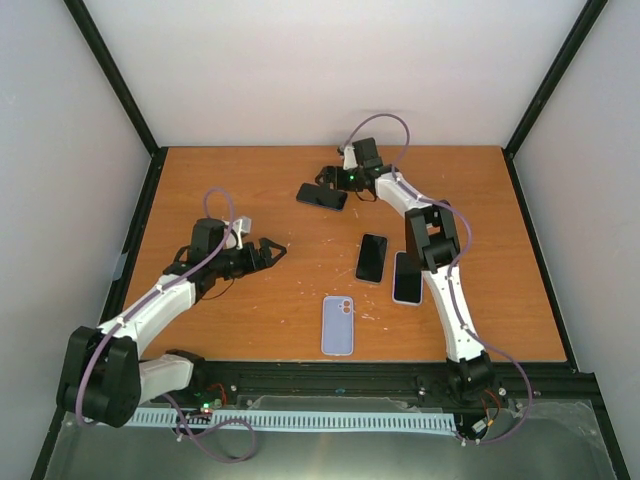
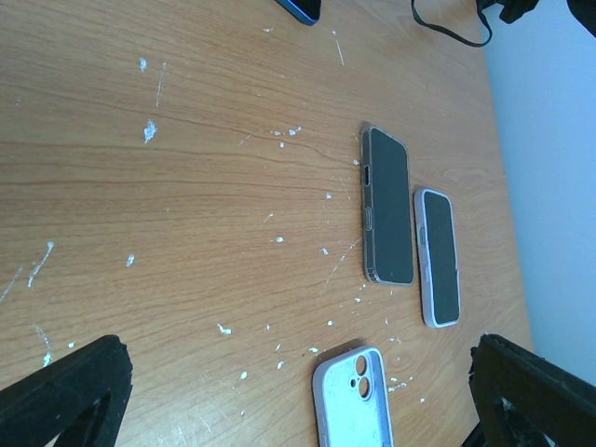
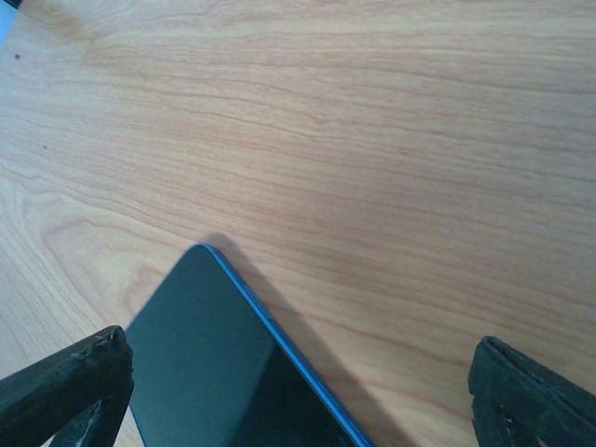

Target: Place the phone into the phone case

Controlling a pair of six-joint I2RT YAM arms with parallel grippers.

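The thin, dark-screened phone with a blue rim was seen lying flat, screen up, on the scratched wooden bench. It lay well beyond the pale lavender phone case and slightly to the case's left. The right hand was held just above the phone's far end with its fingers spread wide and nothing between them. In the right wrist view only one rounded corner of the phone could be made out between the black fingertips. The left hand was likewise released and empty, poised left of the case and somewhat beyond it. Two other phones, one in a clear shell and one in a white-rimmed shell, lay side by side just beyond the case and to its right.

The phone was judged stiff, smooth and rather slippery, with a glass face to be spared from hard pinching. As it lay flush on the wood, a hold across its two long edges near the middle was thought best. The case was judged light and pliable, likely to slide unless steadied. Its open side faced up.
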